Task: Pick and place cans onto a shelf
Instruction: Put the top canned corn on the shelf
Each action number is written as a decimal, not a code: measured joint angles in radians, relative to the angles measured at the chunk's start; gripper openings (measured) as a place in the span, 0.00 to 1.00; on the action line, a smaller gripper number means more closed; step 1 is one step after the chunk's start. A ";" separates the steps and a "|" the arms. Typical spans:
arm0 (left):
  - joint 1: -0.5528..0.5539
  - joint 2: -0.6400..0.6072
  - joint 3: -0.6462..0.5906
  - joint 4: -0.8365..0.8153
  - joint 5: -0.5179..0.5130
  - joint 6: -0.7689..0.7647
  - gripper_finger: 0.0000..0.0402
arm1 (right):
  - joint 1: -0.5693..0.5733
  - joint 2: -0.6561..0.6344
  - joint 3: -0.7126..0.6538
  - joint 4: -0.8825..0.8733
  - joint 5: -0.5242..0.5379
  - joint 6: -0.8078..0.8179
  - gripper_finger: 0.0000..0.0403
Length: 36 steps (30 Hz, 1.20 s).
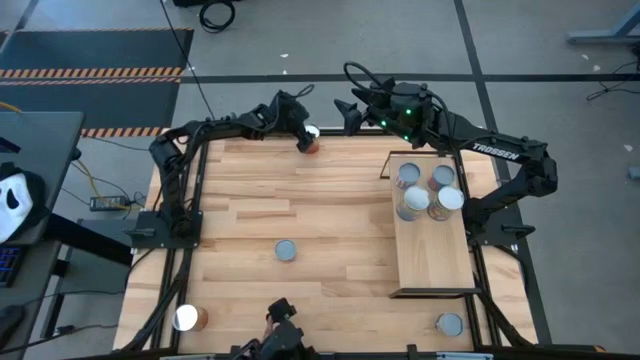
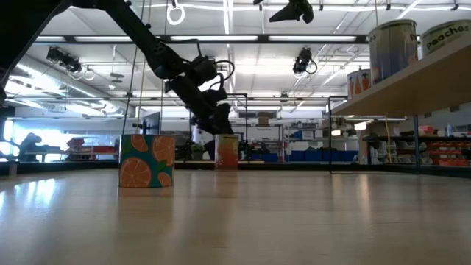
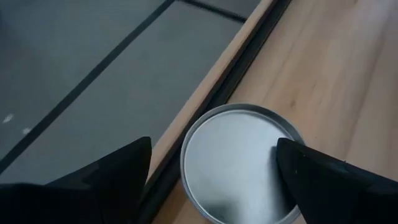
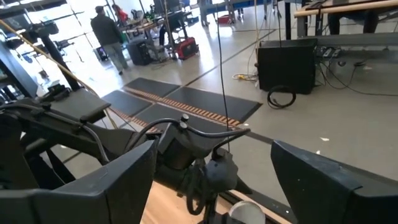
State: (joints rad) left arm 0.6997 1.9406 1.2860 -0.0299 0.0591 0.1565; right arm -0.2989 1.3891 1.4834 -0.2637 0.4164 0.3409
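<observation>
Can [image 1: 312,142] at the desk's [image 1: 250,200] 12 o'clock edge: rigid tin, smooth silvery lid, orange side, likely light and slippery, best pinched across its round wall. Left gripper [image 3: 211,171] straddles it, jaws wide. Right gripper [image 1: 350,112] hangs off that edge, jaws wide, empty. Shelf [image 1: 440,260] at 3 o'clock bears four cans.

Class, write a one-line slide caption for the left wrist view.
Left tool, open, straddles a silver-topped can at the table edge.

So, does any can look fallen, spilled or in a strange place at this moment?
No can looks fallen or spilled. One can stands at the table's far edge; the open left gripper is around it.
</observation>
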 joint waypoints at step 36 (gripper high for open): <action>0.016 -0.036 -0.001 -0.036 0.216 -0.019 0.88 | 0.003 0.000 0.000 -0.097 -0.028 0.083 0.81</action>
State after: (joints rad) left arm 0.7154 1.9041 1.2845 -0.0654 0.2747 0.1376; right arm -0.2962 1.3891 1.4834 -0.3611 0.3885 0.4240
